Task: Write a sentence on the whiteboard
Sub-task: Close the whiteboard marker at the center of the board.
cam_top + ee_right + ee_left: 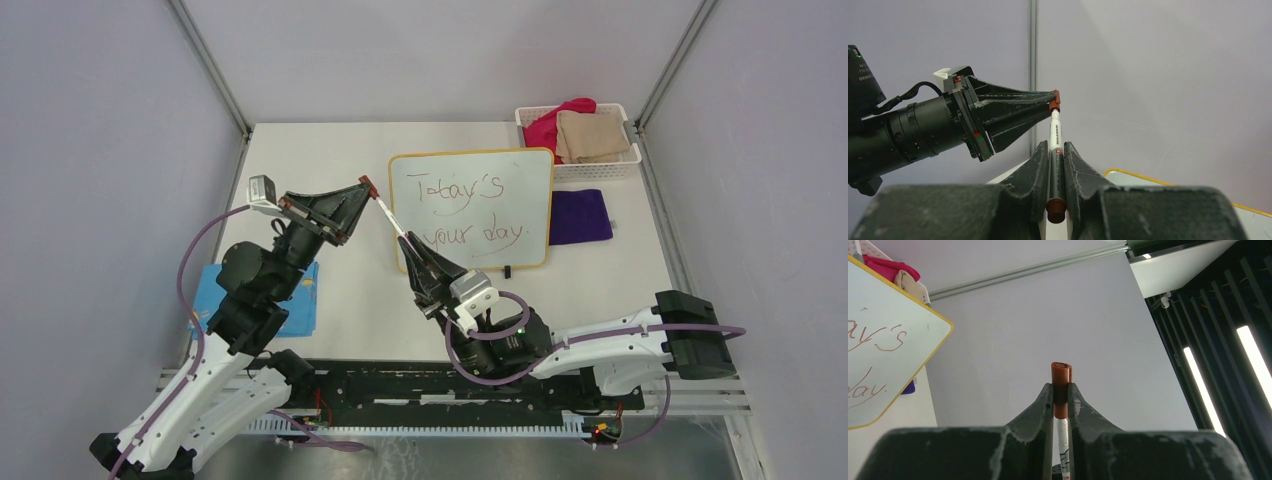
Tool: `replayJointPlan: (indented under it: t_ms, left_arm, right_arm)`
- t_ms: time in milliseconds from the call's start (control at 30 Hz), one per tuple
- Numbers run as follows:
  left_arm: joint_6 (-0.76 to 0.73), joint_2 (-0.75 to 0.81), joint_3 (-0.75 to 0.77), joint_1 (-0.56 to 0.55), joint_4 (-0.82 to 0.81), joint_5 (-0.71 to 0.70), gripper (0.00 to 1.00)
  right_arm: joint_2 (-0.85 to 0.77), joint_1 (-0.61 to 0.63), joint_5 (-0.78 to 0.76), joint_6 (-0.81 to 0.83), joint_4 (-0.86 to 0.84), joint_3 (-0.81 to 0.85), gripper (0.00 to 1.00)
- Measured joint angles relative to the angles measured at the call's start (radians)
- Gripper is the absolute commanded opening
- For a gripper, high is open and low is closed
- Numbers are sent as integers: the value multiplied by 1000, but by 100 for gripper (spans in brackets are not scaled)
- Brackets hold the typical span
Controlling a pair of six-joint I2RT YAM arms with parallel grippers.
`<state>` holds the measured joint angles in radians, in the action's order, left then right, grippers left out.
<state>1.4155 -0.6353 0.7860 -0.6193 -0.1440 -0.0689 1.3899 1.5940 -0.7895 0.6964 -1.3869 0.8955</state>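
- left of centre in the top view, the left gripper [366,190] is seen nearly shut, pinched on the orange cap [369,185] of the marker [392,220].
- just right of it, the marker's barrel is clamped in the all but closed right gripper [411,250].
- with the writing done, capping is judged the step in hand. the cap is best pressed straight along the barrel, both grips kept firm.
- at centre right, the whiteboard [532,190] is stood with the sentence [458,192] complete.
- cap-to-barrel alignment is shown in the right wrist view and from above, the whole writing only from above.

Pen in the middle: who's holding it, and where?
The left gripper pinches the pen by its orange cap; the right gripper clamps its barrel near the other end.
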Motion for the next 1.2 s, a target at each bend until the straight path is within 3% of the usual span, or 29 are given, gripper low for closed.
replayJointPlan:
  t_ms: [1200]
  left_arm:
    - [0,-40,0,-5,-68,73,2]
  right_arm:
    - [63,-46,2,12,-90,34,0]
